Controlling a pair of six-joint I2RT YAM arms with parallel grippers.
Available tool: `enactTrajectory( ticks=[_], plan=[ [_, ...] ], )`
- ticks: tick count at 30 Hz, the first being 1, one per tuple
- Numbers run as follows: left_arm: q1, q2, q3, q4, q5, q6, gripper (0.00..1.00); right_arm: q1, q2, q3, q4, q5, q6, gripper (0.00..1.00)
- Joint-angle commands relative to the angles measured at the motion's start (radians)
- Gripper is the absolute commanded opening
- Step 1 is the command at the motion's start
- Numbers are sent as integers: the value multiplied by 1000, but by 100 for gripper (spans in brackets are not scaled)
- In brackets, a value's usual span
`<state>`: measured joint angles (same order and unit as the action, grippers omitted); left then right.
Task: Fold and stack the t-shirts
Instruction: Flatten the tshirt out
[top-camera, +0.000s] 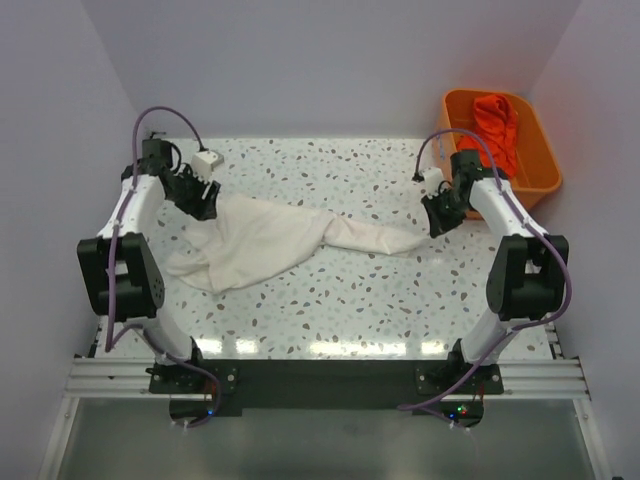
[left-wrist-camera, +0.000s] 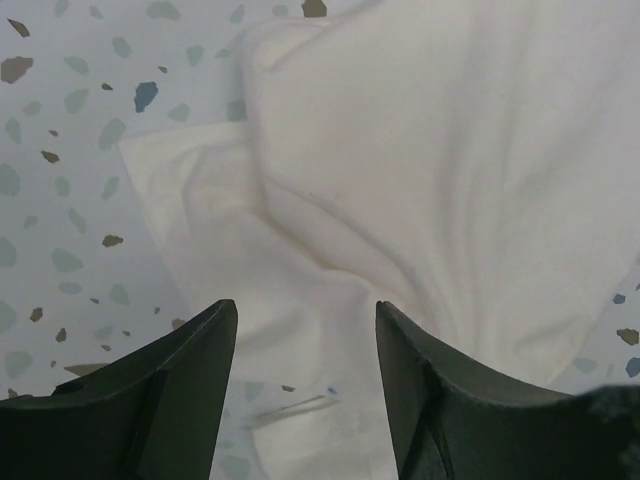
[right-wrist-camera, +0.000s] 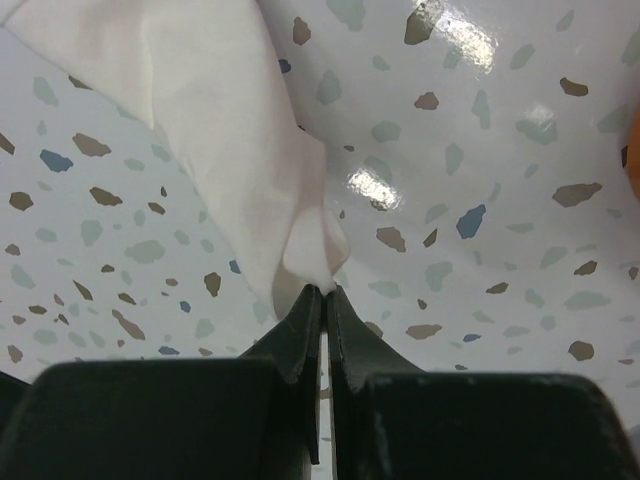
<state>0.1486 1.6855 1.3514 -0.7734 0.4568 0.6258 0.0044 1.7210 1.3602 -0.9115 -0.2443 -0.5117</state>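
A white t-shirt (top-camera: 260, 240) lies crumpled and stretched across the speckled table, wide at the left and narrowing to a point at the right. No red print shows on it. My left gripper (top-camera: 205, 200) hovers over its upper left corner. In the left wrist view that gripper (left-wrist-camera: 305, 305) is open, with white t-shirt cloth (left-wrist-camera: 420, 150) below the gap and nothing held. My right gripper (top-camera: 437, 222) is at the shirt's narrow right end. The right wrist view shows this gripper (right-wrist-camera: 325, 290) shut on a small fold of the t-shirt (right-wrist-camera: 220, 110).
An orange plastic tub (top-camera: 538, 160) stands at the back right corner with a red-orange cloth (top-camera: 497, 125) bunched inside it. White walls close in the table on the left, back and right. Bare speckled tabletop (top-camera: 350, 310) stretches in front of the shirt.
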Motion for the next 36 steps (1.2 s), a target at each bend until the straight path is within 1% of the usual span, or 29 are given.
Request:
enactTrajectory(
  ticks=[1, 4, 6, 7, 11, 14, 21, 23, 24, 26, 27, 28, 29, 31, 32, 34, 35, 36],
  plan=[
    [3, 118, 167, -44, 17, -84, 62, -3, -5, 51, -35, 4, 18, 0],
    [5, 170, 202, -61, -15, -100, 63, -1, 2, 73, -38, 2, 35, 0],
    [5, 204, 230, -52, 18, -109, 63, -1, 6, 80, -38, 0, 44, 0],
    [5, 221, 247, -43, 32, -144, 64, -3, 8, 82, -38, -3, 47, 0],
    [-9, 379, 438, -99, 123, -201, 67, -3, 29, 103, -47, -9, 59, 0],
    [-30, 445, 500, -95, 140, -222, 68, -3, 43, 126, -53, -7, 68, 0],
    [-95, 533, 522, -109, 111, -202, 68, -3, 60, 155, -55, -6, 85, 0],
    [-103, 540, 529, -109, 121, -198, 63, -3, 63, 158, -53, -3, 85, 0],
    [-103, 542, 535, -106, 137, -201, 53, -3, 65, 160, -50, 0, 85, 0],
    [-101, 537, 560, -81, 141, -205, 37, -3, 77, 174, -47, 0, 88, 0],
    [-101, 531, 571, -69, 137, -215, 18, -3, 81, 186, -46, 0, 91, 0],
    [-100, 520, 581, -35, 134, -222, 7, -1, 89, 198, -41, 0, 94, 0],
    [-93, 516, 609, -18, 134, -230, 2, -1, 106, 233, -37, 3, 101, 0],
    [-87, 497, 652, 28, 143, -244, 0, -3, 121, 276, -12, 10, 114, 0],
    [-81, 490, 711, 42, 149, -250, 0, -36, 136, 331, 0, 8, 136, 0],
    [-72, 474, 785, 63, 207, -264, 0, -56, 160, 410, 16, -7, 163, 0],
    [-67, 468, 866, 62, 226, -264, 0, -84, 172, 506, 14, -19, 195, 0],
    [-66, 459, 900, 59, 277, -249, 0, -99, 198, 558, 8, -36, 211, 0]
  ],
)
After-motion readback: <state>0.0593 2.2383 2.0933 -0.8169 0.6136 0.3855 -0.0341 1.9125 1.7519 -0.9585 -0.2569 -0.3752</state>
